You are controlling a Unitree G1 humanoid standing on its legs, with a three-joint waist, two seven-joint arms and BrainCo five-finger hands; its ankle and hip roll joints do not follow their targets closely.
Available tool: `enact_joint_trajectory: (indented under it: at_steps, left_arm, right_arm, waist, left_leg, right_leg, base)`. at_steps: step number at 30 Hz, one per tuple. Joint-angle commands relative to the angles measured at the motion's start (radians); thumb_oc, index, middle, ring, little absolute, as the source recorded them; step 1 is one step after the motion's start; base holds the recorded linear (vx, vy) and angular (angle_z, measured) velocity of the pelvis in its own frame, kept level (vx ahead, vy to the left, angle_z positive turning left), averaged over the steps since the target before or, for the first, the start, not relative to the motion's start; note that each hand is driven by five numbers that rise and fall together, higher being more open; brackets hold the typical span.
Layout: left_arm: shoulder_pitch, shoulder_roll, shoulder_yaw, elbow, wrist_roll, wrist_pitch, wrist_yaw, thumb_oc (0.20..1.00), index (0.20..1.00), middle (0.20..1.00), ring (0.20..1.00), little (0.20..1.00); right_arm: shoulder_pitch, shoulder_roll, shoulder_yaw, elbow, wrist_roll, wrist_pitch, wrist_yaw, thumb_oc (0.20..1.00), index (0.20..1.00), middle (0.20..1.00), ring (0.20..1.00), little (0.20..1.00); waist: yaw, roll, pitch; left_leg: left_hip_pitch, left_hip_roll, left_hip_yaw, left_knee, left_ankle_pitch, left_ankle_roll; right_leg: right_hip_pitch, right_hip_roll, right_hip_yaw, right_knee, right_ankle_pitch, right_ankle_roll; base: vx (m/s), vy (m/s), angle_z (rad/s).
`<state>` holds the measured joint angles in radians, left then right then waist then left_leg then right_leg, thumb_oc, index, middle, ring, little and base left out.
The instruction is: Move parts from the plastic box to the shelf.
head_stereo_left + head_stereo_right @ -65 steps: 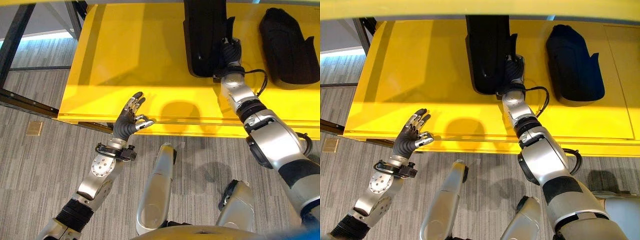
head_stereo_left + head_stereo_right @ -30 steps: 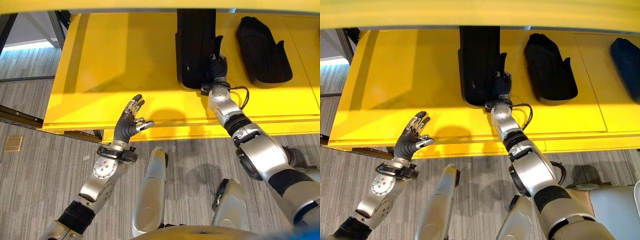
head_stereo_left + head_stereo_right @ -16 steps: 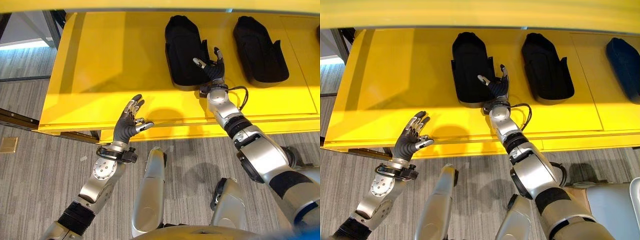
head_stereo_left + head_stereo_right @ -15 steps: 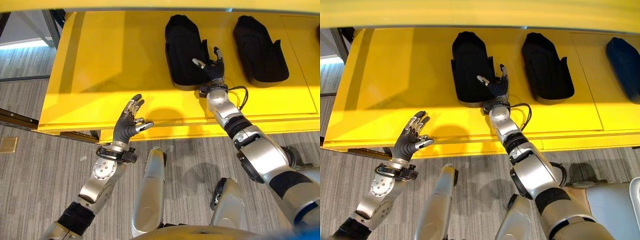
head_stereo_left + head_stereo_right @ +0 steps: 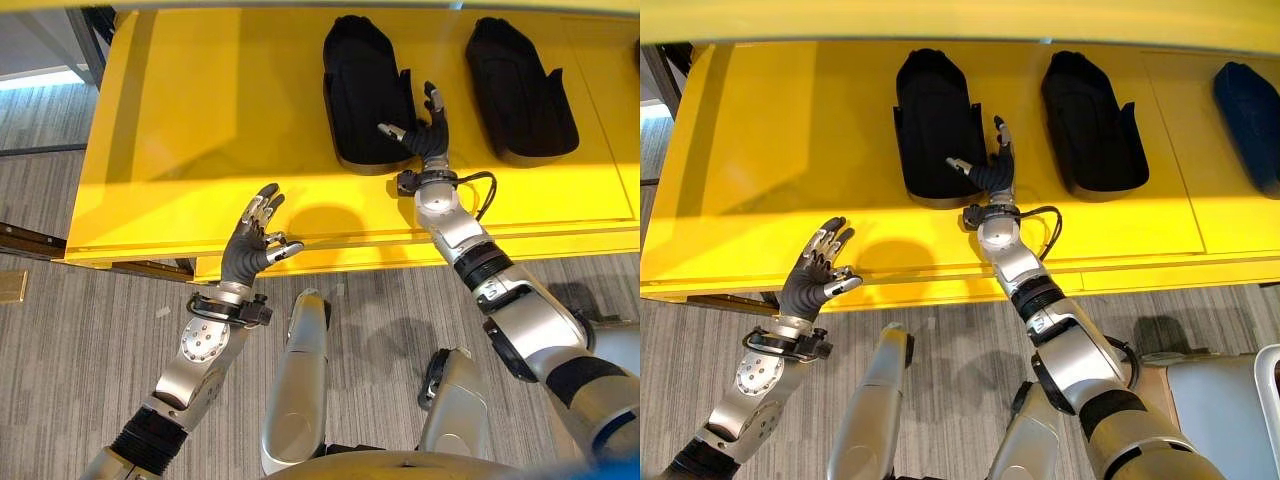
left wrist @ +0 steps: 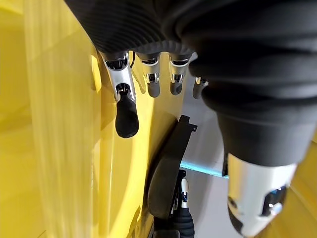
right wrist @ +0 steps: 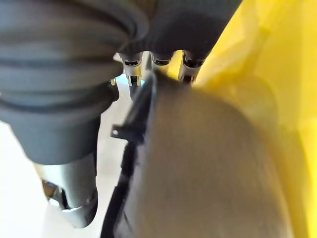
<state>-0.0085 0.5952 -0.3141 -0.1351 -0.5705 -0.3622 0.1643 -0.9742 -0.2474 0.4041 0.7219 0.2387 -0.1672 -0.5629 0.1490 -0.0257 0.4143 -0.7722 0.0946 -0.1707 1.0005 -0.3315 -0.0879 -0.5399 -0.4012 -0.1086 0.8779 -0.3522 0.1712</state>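
Yellow shelf (image 5: pixel 200 110): broad flat board, spanning the scene from the robot's left to its right, with grey striped floor (image 5: pixel 90 350) below its near edge. Black part, left one (image 5: pixel 362 90): long moulded shell, lying flat on the shelf, rounded end toward the back, a small tab projecting from its right flank. Black part, middle one (image 5: pixel 515 85): same shape, lying flat on the shelf to the right of the first, well apart from it, parallel in direction. Dark blue part (image 5: pixel 1250 110): at the far right of the shelf, cut by the frame edge in the right eye view. Right hand (image 5: pixel 425 135): over the shelf just beside the right flank of the left black part, fingers spread and straight, thumb pointing toward the part, nothing clasped; contact with the part not discernible from the head views; from the right wrist view, fingertips (image 7: pixel 132 74) straight and set at the edge of the dark shell. Left hand (image 5: pixel 250 245): raised in front of the shelf's near edge, well to the left of both black parts, palm open, fingers extended and fanned, thumb out to the side, holding nothing; in the left wrist view the fingers (image 6: pixel 126 111) straight against the yellow board. Plastic box: not identified.
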Motion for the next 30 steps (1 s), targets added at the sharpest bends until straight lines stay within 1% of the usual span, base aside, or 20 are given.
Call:
enact_joint_trajectory:
  at_steps: [1,4,12,16,17,20,23,24,25,26,27,28,29,30]
  left_arm:
    - [-0.002,-0.017,0.008,0.076,0.01,0.023,0.029,1.0,1.0,1.0,1.0,1.0]
    - [0.003,-0.022,0.016,0.082,0.012,0.021,0.026,1.0,1.0,1.0,1.0,1.0]
    - [0.003,-0.034,0.036,0.085,0.032,0.022,0.025,1.0,1.0,1.0,1.0,1.0]
    - [0.01,-0.042,0.056,0.077,0.052,0.024,0.027,1.0,1.0,1.0,1.0,1.0]
    - [0.016,-0.048,0.063,0.075,0.059,0.026,0.028,1.0,1.0,1.0,1.0,1.0]
    - [0.024,-0.055,0.073,0.079,0.074,0.028,0.031,1.0,1.0,1.0,1.0,1.0]
    - [0.042,-0.064,0.091,0.079,0.083,0.027,0.024,1.0,1.0,1.0,1.0,1.0]
    - [0.047,-0.064,0.094,0.08,0.082,0.026,0.018,1.0,1.0,1.0,1.0,1.0]
    - [0.048,-0.064,0.093,0.079,0.082,0.026,0.018,1.0,1.0,1.0,1.0,1.0]
    - [0.059,-0.059,0.109,0.08,0.082,0.014,-0.001,1.0,1.0,1.0,1.0,1.0]
    - [0.06,-0.06,0.108,0.079,0.082,0.013,-0.001,1.0,1.0,1.0,1.0,1.0]
    - [0.063,-0.057,0.112,0.079,0.079,0.011,-0.008,1.0,1.0,1.0,1.0,1.0]
    - [0.076,-0.053,0.126,0.08,0.077,0.002,-0.036,1.0,1.0,1.0,1.0,1.0]
    - [0.076,-0.053,0.126,0.08,0.077,0.002,-0.036,1.0,1.0,1.0,1.0,1.0]
  right_arm:
    - [-0.034,-0.046,-0.075,-0.069,-0.094,-0.039,-0.053,1.0,1.0,1.0,1.0,1.0]
    - [-0.028,-0.079,-0.092,-0.168,-0.149,-0.033,-0.065,1.0,1.0,1.0,1.0,1.0]
    - [0.023,-0.135,-0.16,-0.4,-0.321,-0.014,-0.108,1.0,1.0,1.0,1.0,1.0]
    - [0.099,-0.141,-0.201,-0.551,-0.387,-0.028,-0.102,1.0,1.0,1.0,1.0,1.0]
    - [0.159,-0.128,-0.216,-0.626,-0.381,-0.049,-0.086,1.0,1.0,1.0,1.0,1.0]
    - [0.273,-0.101,-0.228,-0.718,-0.345,-0.088,-0.049,1.0,1.0,1.0,1.0,1.0]
    - [0.467,-0.074,-0.232,-0.847,-0.239,-0.171,0.037,1.0,1.0,1.0,1.0,1.0]
    - [0.509,-0.079,-0.228,-0.875,-0.214,-0.184,0.066,1.0,1.0,1.0,1.0,1.0]
    - [0.513,-0.08,-0.229,-0.878,-0.213,-0.183,0.068,1.0,1.0,1.0,1.0,1.0]
    - [0.638,-0.119,-0.246,-0.93,-0.163,-0.224,0.126,1.0,1.0,1.0,1.0,1.0]
    - [0.64,-0.12,-0.247,-0.932,-0.161,-0.223,0.128,1.0,1.0,1.0,1.0,1.0]
    - [0.673,-0.131,-0.249,-0.947,-0.137,-0.235,0.154,1.0,1.0,1.0,1.0,1.0]
    - [0.763,-0.175,-0.273,-0.97,-0.108,-0.251,0.205,1.0,1.0,1.0,1.0,1.0]
    - [0.763,-0.175,-0.273,-0.97,-0.108,-0.251,0.205,1.0,1.0,1.0,1.0,1.0]
  waist:
    - [-0.001,-0.001,-0.003]
    - [-0.005,-0.002,-0.003]
    - [-0.02,-0.003,-0.01]
    - [-0.032,-0.003,-0.011]
    - [-0.039,-0.005,-0.011]
    - [-0.051,-0.007,-0.013]
    - [-0.071,-0.007,-0.014]
    - [-0.078,-0.006,-0.016]
    - [-0.077,-0.006,-0.015]
    - [-0.095,-0.005,-0.022]
    - [-0.094,-0.004,-0.021]
    - [-0.099,-0.005,-0.023]
    - [-0.116,-0.004,-0.034]
    - [-0.116,-0.004,-0.034]
  left_leg:
    - [-0.011,0.009,0.0,-0.025,0.044,0.024]
    - [-0.007,0.011,0.003,-0.02,0.039,0.024]
    - [-0.007,0.013,0.005,-0.016,0.034,0.023]
    - [-0.007,0.018,0.007,-0.015,0.034,0.021]
    - [-0.003,0.02,0.01,-0.02,0.036,0.02]
    - [0.008,0.027,0.016,-0.03,0.04,0.018]
    - [0.047,0.04,0.015,-0.062,0.052,0.012]
    - [0.064,0.044,0.017,-0.079,0.056,0.01]
    - [0.067,0.045,0.018,-0.082,0.057,0.01]
    - [0.128,0.062,0.014,-0.15,0.083,0.002]
    - [0.133,0.063,0.014,-0.154,0.084,0.002]
    - [0.153,0.071,0.013,-0.179,0.094,-0.001]
    - [0.212,0.095,0.012,-0.25,0.124,-0.012]
    - [0.212,0.095,0.012,-0.25,0.124,-0.012]
  right_leg:
    - [-0.09,0.038,0.016,0.083,0.035,-0.092]
    - [-0.091,0.038,0.02,0.09,0.028,-0.092]
    - [-0.098,0.041,0.028,0.099,0.018,-0.093]
    - [-0.105,0.041,0.034,0.105,0.013,-0.094]
    - [-0.105,0.042,0.036,0.105,0.014,-0.095]
    - [-0.101,0.042,0.036,0.101,0.014,-0.094]
    - [-0.075,0.046,0.04,0.081,0.022,-0.093]
    - [-0.065,0.048,0.038,0.072,0.025,-0.091]
    - [-0.062,0.048,0.038,0.069,0.026,-0.092]
    - [-0.013,0.059,0.03,0.016,0.048,-0.085]
    - [-0.008,0.06,0.029,0.012,0.05,-0.086]
    - [0.01,0.064,0.024,-0.005,0.056,-0.084]
    - [0.056,0.077,0.01,-0.057,0.076,-0.078]
    - [0.056,0.077,0.01,-0.057,0.076,-0.078]
  base:
    - [0.02,-0.014,-0.04]
    - [0.0,0.0,0.0]
    - [0.0,-0.003,-0.01]
    - [0.0,0.0,0.0]
    - [0.0,-0.017,-0.04]
    - [0.0,-0.017,-0.07]
    - [0.02,-0.047,-0.14]
    - [0.01,-0.021,-0.15]
    - [0.04,-0.052,-0.17]
    - [0.03,-0.048,-0.13]
    - [0.04,-0.081,-0.12]
    - [0.05,-0.094,-0.15]
    - [0.05,-0.093,-0.18]
    - [0.15,-0.151,-0.21]
